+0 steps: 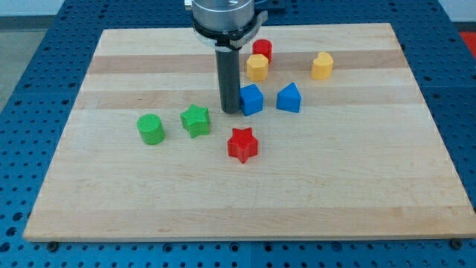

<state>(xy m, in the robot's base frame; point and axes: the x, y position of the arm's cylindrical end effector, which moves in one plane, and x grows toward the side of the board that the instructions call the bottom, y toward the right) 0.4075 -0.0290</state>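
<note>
Contact showed between my tip (230, 112) and the blue cube (251, 100) on its right, as if pushing. We saw a green star (195, 120) left, a red star (242, 144) below; the rod gripped nothing.

A straight dark grey rod, ending at my tip (231, 112), hangs from a round silver-and-black collar.
</note>
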